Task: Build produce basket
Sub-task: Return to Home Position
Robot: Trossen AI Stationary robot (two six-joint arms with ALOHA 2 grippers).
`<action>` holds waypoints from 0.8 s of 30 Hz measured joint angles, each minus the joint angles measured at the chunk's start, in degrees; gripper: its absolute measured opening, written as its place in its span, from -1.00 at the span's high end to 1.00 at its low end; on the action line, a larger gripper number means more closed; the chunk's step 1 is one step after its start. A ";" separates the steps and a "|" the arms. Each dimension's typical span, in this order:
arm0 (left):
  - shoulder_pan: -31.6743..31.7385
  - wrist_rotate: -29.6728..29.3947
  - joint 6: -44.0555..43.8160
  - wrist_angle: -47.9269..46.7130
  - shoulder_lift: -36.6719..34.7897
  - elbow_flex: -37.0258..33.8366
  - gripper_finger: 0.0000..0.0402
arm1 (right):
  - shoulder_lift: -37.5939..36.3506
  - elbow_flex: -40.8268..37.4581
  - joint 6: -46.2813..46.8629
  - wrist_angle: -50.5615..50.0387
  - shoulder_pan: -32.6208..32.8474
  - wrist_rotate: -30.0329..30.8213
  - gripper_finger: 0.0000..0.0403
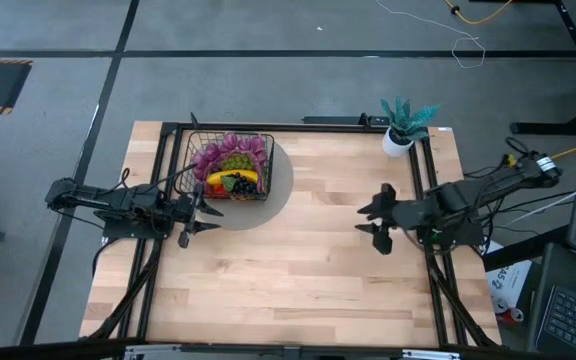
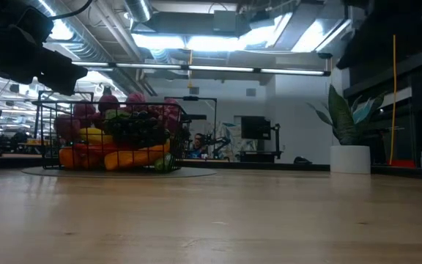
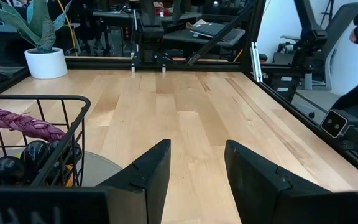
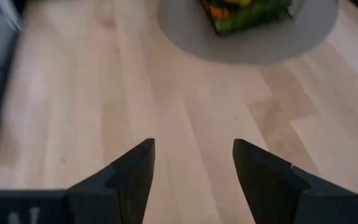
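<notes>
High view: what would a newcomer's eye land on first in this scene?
The black wire basket, heaped with colourful produce, stands on a round grey mat toward the far left of the table. The left gripper hangs open right beside it; the right gripper, also open, is over the table's right side. A potted plant sits at the far right corner.

We see a pale wooden table standing on a grey floor crossed by dark lines; bright ceiling lights and exposed ducts hang over the room behind, where a monitor stands.
</notes>
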 joint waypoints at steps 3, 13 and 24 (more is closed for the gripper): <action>0.00 0.01 0.00 -0.01 0.00 0.00 0.27 | -4.78 -4.85 0.30 6.56 0.22 -0.16 -0.09; 0.00 0.00 0.00 0.01 0.00 0.00 0.27 | -9.27 -14.28 1.46 14.90 0.20 3.22 -0.09; 0.00 0.00 0.00 0.00 0.01 0.00 0.27 | -21.18 -14.36 -3.26 8.39 4.49 8.64 -0.09</action>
